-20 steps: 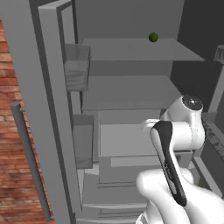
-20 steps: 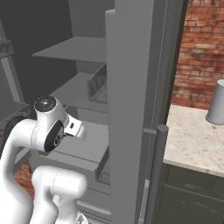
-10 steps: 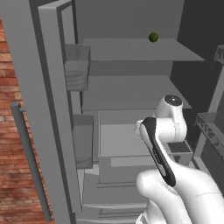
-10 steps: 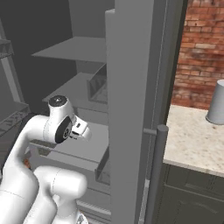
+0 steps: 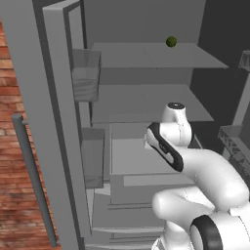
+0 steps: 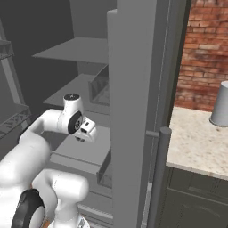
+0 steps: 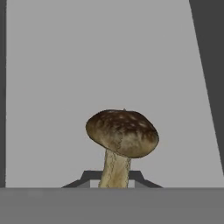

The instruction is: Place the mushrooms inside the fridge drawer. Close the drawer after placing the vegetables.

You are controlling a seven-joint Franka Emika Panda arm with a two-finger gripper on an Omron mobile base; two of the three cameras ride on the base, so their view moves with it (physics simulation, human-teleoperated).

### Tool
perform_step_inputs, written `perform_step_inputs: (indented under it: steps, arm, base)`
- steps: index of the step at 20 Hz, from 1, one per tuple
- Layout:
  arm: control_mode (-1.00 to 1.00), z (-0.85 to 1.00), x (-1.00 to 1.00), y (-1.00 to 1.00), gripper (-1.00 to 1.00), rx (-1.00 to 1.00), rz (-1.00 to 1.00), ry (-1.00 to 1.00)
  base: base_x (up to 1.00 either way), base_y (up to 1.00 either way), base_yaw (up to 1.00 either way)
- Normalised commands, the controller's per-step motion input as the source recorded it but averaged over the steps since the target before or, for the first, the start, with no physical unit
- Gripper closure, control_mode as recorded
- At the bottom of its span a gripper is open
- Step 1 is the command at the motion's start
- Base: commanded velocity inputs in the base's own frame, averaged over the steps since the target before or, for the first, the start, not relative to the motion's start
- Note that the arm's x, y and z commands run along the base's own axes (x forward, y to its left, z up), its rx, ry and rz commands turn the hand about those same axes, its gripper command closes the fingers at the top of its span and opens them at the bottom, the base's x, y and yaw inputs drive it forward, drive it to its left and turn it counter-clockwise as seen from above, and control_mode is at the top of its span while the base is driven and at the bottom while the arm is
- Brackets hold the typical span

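One big grey fridge (image 5: 146, 29) is standing open, with its tall door (image 5: 53, 122) swinging out by a red brick wall (image 5: 10, 161). Flat shelves (image 5: 146, 56) are sitting inside it, and a wide pale drawer (image 5: 132, 156) is sticking out lower down. The white robot arm (image 5: 205, 171) is reaching over that drawer. Off to the side, a speckled counter (image 6: 200, 142) is carrying a grey can (image 6: 220, 104). The jaws (image 7: 114, 186) are squeezing tight on the pale stem of a mushroom (image 7: 121, 133) with a dark brown cap, holding it up over the drawer's flat grey floor. A tiny green ball (image 5: 171, 42) is resting on the top shelf.
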Motion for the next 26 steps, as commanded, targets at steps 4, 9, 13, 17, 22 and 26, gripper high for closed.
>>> perform_step_inputs:
  steps: [4,9,13,17,22,26]
  arm:
    - [-1.00,-0.69,0.00,0.00,1.00,0.00,0.00,0.02]
    - [-1.00,-0.63,0.00,0.00,1.00,0.00,0.00,0.03]
    - [-1.00,-0.58,0.00,0.00,1.00,0.00,0.00,0.01]
    - [-1.00,-0.52,0.00,0.00,1.00,0.00,0.00,0.04]
    - [-1.00,-0.38,-0.12,0.00,1.00,0.00,0.01,0.09]
    - [-1.00,-0.13,-0.24,-0.01,1.00,0.00,0.05,0.12]
  base:
    - [0.00,0.00,0.00]
    - [0.00,0.00,0.00]
    - [0.00,0.00,0.00]
    - [0.00,0.00,0.00]
    - [0.00,0.00,0.00]
    - [0.00,0.00,0.00]
